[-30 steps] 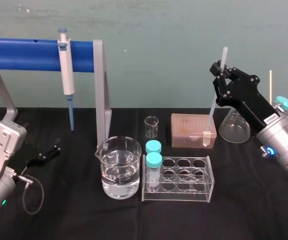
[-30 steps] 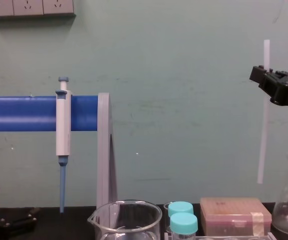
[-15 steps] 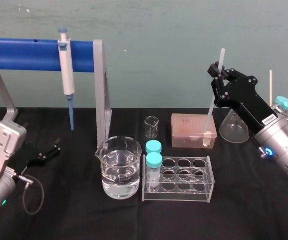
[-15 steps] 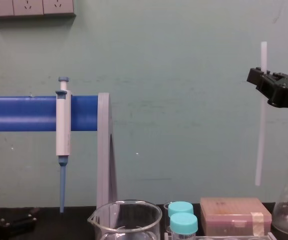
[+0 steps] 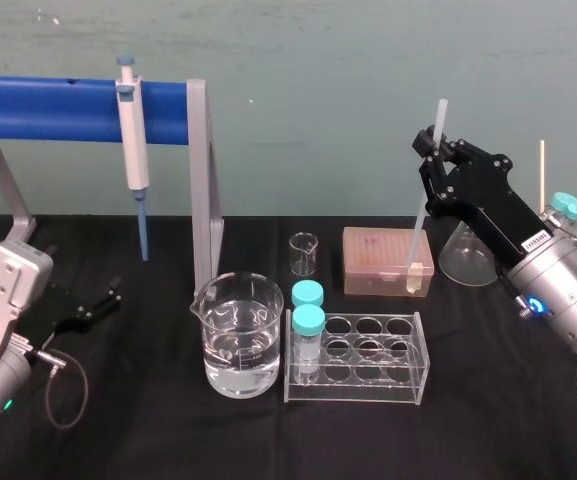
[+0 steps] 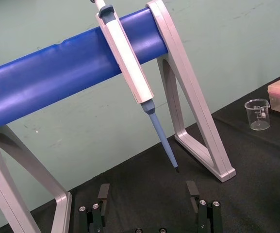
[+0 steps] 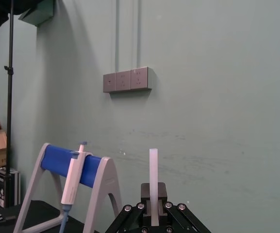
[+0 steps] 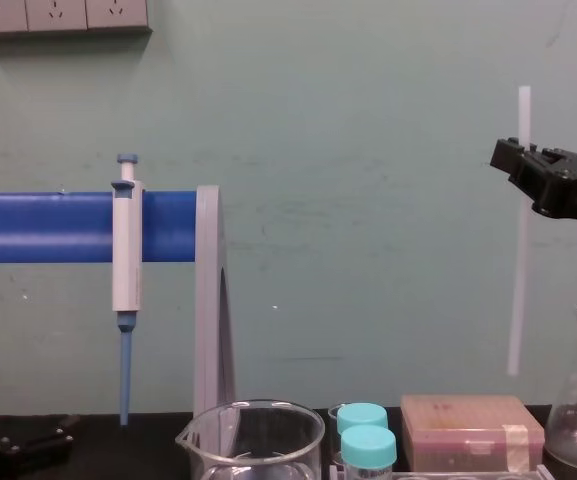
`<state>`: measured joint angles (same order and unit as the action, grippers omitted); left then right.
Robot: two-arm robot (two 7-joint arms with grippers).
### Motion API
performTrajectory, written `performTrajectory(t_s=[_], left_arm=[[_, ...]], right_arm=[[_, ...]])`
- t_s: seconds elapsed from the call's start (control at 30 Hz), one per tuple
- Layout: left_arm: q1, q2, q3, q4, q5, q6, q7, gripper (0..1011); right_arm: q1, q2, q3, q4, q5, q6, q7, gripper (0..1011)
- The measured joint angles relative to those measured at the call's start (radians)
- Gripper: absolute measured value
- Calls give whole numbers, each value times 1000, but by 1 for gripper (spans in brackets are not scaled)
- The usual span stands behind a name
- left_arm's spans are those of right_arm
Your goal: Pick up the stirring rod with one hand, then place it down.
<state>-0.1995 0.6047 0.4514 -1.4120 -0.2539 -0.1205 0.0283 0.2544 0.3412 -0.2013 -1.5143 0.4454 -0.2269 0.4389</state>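
While right hand (image 5: 430, 152) grips rod (image 5: 423, 215), left hand (image 5: 96, 303) idle, black tabletop (image 5: 148, 430), green wall (image 5: 318, 80).

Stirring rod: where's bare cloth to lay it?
Bare cloth: in front of beaker and tube rack, and right of the rack. Crowded behind: tip box, flask, small beaker. Right gripper holds the stirring rod; left gripper parked far left.

Beaker (image 5: 236, 340) left of rack (image 5: 368, 386); two vials (image 5: 308, 335) in rack's left end. Tip box (image 5: 380, 262) behind rack; flask (image 5: 465, 255) right of box.
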Motion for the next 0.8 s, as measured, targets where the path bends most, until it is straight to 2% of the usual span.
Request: performTrajectory(t_s=[0.8], left_arm=[[0,0,0,0,0,0,0,1000]], right_arm=[[-7,5,2,-8,-3,1,-1,72]])
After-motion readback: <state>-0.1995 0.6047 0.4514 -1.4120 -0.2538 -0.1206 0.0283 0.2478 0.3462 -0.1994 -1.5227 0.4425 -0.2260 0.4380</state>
